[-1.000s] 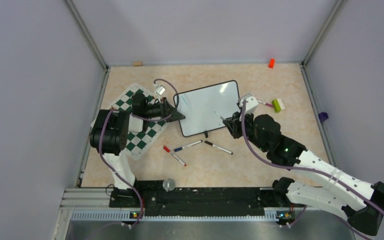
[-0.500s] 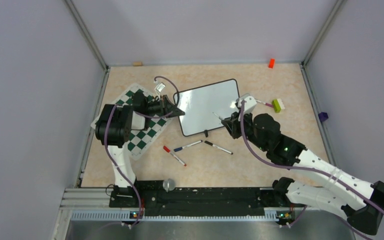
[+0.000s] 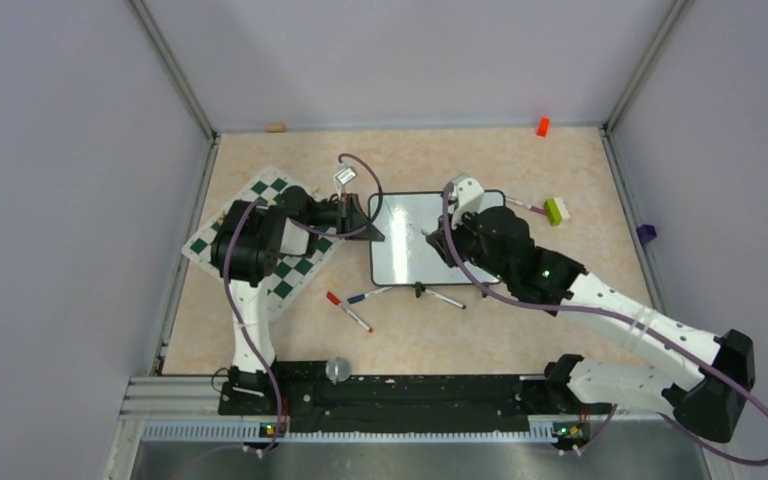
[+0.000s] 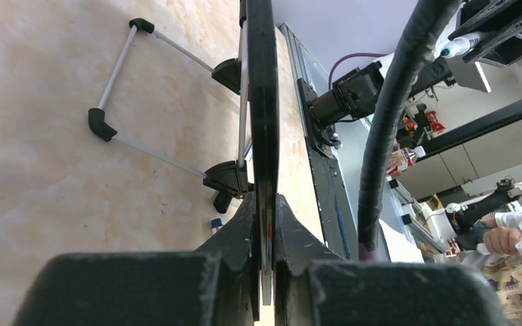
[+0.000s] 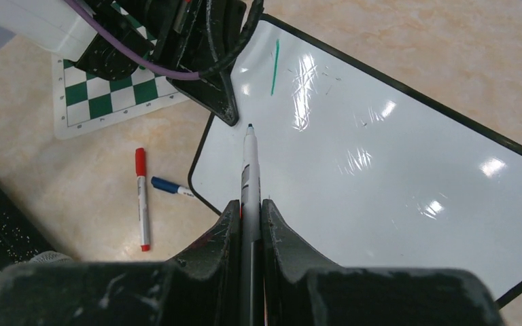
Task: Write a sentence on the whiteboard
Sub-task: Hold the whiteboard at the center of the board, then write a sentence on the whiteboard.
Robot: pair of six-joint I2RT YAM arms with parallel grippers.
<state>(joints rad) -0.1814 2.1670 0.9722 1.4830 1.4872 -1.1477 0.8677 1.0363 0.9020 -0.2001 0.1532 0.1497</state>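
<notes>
We found the whiteboard [image 3: 407, 262] near the middle of the table [image 3: 520, 160], just right of the chessboard mat [image 3: 205, 243], with the left gripper [image 4: 265, 204] pinched tight on the black frame along its left edge. The right gripper [image 5: 248, 210] was clamped around a green-tipped marker [image 5: 248, 170], whose tip stood over the board's near-left corner, though we could not tell whether it touched. Of the writing we saw only one short green stroke [image 5: 274, 58] near the board's far-left corner, while a red pen [image 5: 141, 197] and a blue pen [image 5: 170, 187] lay on the table off the board's near edge.
</notes>
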